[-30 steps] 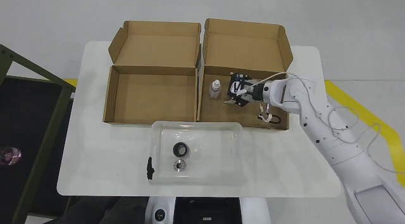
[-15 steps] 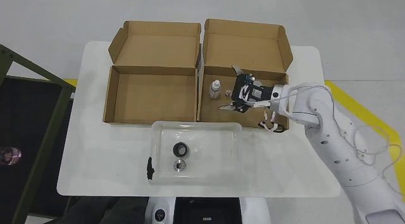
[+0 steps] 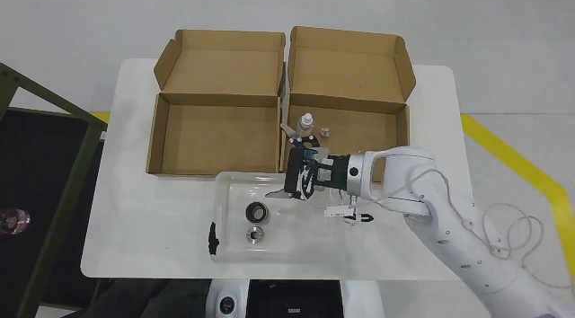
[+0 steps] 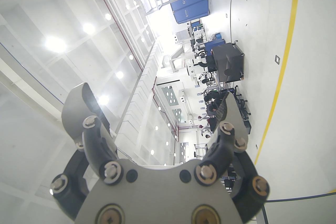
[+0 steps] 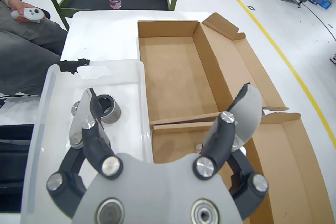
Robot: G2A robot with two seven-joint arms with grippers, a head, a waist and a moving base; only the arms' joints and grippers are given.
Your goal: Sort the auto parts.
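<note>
A clear plastic tray (image 3: 225,226) at the table's front holds a black ring-shaped bearing (image 3: 258,211) and a small silver round part (image 3: 257,234). My right gripper (image 3: 289,176) hangs open over the tray's back edge, nothing between its fingers. In the right wrist view the bearing (image 5: 109,107) lies just past one fingertip of the right gripper (image 5: 168,96), and the silver part (image 5: 75,107) is half hidden behind that finger. A small white bottle (image 3: 306,123) and a tiny part (image 3: 325,128) sit in the right cardboard box (image 3: 377,129). My left gripper (image 4: 153,99) is open, pointing out across the room, tipped slightly up.
The left cardboard box (image 3: 216,136) stands open beside the right one, both flaps up at the back. A black scrap (image 3: 213,239) sticks to the tray's front left corner. A green cart (image 3: 36,183) stands off the table's left side.
My right arm has swung out of the right box, forward and to the left, and now hangs over the tray's back edge. The bottle stays in the box.
</note>
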